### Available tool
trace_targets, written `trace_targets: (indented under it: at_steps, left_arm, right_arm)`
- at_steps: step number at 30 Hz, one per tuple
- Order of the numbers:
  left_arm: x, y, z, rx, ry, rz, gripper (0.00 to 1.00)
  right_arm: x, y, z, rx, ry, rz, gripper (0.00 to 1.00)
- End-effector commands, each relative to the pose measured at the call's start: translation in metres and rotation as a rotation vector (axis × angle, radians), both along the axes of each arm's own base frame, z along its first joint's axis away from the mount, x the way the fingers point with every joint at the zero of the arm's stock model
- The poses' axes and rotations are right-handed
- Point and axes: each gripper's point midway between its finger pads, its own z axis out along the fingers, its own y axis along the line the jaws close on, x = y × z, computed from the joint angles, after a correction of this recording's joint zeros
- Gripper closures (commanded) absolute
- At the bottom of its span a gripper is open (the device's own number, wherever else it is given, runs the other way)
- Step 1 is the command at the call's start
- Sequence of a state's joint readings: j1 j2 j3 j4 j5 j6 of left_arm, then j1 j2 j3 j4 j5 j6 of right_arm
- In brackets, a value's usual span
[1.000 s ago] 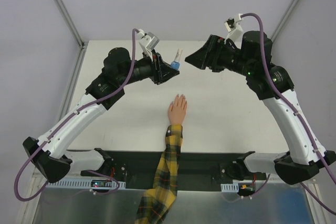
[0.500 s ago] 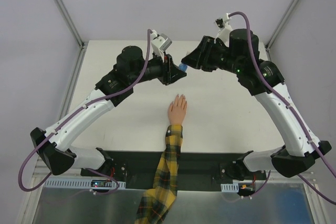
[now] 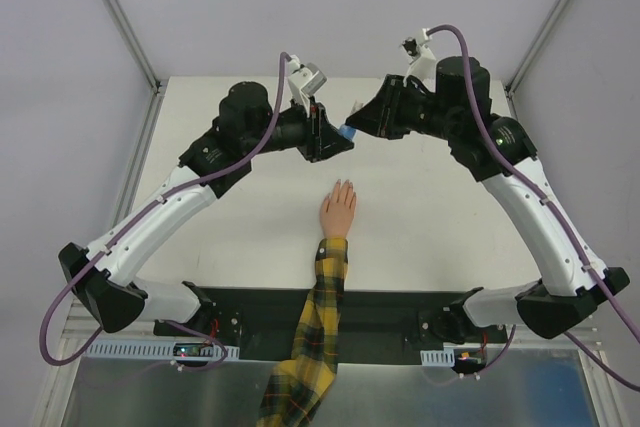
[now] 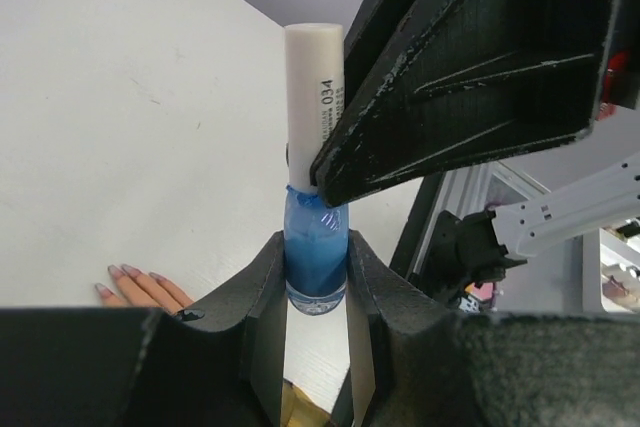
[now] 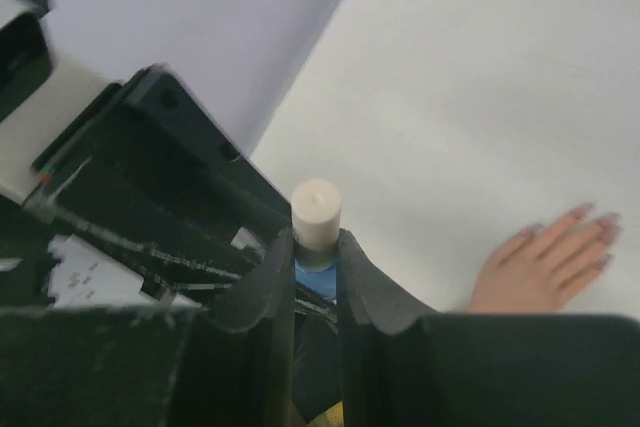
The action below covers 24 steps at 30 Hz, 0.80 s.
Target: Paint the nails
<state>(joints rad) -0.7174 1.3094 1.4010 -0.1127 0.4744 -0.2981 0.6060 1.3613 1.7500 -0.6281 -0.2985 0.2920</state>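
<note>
Left gripper (image 4: 315,243): closed on the blue glass body of a small bottle (image 4: 316,269), one finger at each side. Holds it in the air over the far half of the table (image 3: 230,217), white cap (image 4: 311,87) sticking out well past the fingertips. Some small print on the cap, too small to read fully.

Right gripper (image 5: 315,252): closed on that cap, one finger pressed against each side, just above the blue neck. Faces the left gripper from the opposite side. Seen from the top, tip to tip with it, only a little bit of blue visible between. Cap sitting on the bottle, no gap seen at the neck.

Hand (image 3: 338,212): peach-coloured, lying flat on the table, palm down, about midway between the two arms and nearer to the bases than the grippers. Fingers close together, pointing away from the bases, toward the bottle. Wrist inside a yellow-black plaid sleeve (image 3: 318,297) reaching down to the near edge.

Nails (image 3: 343,185): at the far end of the hand, on the upper side, well apart from both grippers and from the bottle. Touched by nothing. Pale pink in both wrist views, close to the skin tone.
</note>
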Motion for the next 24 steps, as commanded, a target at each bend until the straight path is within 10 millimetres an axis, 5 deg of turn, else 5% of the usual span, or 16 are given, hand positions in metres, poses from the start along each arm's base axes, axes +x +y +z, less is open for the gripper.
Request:
trace_targets:
  at_steps: [1,2,3,5,12,24]
  left_arm:
    - [-0.066,0.001,0.058,-0.195,-0.063,-0.429,1.00]
    - [-0.074,0.004,0.064,-0.229,-0.070,-0.487,1.00]
    - [-0.080,0.008,0.059,-0.253,0.048,-0.532,1.00]
    - [-0.083,0.019,0.071,-0.308,0.006,-0.598,1.00]
    - [-0.065,0.018,0.060,-0.273,0.021,-0.457,1.00]
    - [0.004,0.045,0.039,-0.135,-0.114,0.060,1.00]
  right_arm:
    - [-0.034,0.020,0.026,0.180,-0.177,0.365,0.99]
    - [-0.058,0.026,0.048,0.265,-0.271,0.545,0.99]
    - [-0.065,0.027,0.047,0.281,-0.273,0.601,0.99]
    - [-0.071,0.027,0.049,0.292,-0.265,0.655,0.99]
    - [-0.053,0.026,0.053,0.278,-0.247,0.518,0.98]
    - [-0.013,-0.007,0.051,0.141,-0.138,0.082,0.16]
